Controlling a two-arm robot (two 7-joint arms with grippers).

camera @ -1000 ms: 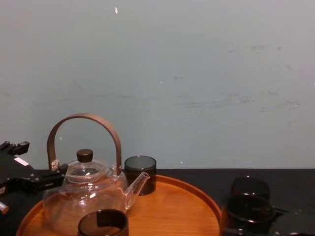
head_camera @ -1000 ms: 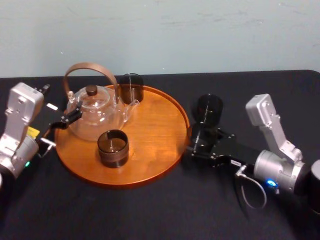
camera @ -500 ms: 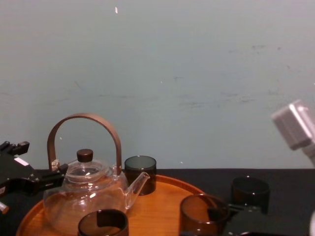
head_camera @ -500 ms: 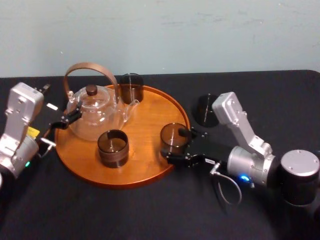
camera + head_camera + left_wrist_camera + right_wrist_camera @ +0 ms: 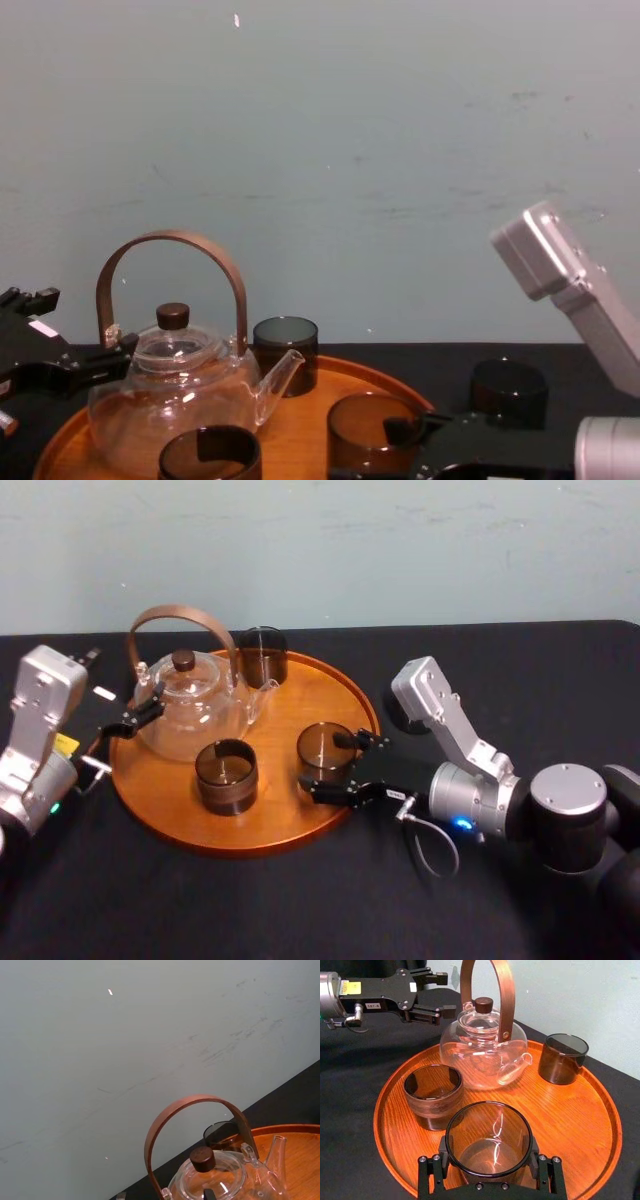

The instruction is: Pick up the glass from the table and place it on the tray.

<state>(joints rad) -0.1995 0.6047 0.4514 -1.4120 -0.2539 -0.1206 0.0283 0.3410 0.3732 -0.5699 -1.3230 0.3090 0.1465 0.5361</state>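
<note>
Right gripper [image 5: 322, 763] reached in low from right of frame, fingers clamped on the glass [image 5: 489, 1135] just inside the tray [image 5: 290, 825] rim. Bare wood lay ahead. Left gripper [image 5: 437, 992], fingers apart, sat over the worktop [image 5: 300, 900] beside the teapot [image 5: 190, 705].

It looks like a robot lab bench: a black matte table [image 5: 300, 900] against a plain, scuffed pale wall [image 5: 400, 540].

glass [image 5: 322, 752] now farther over tray [image 5: 300, 695]
</note>
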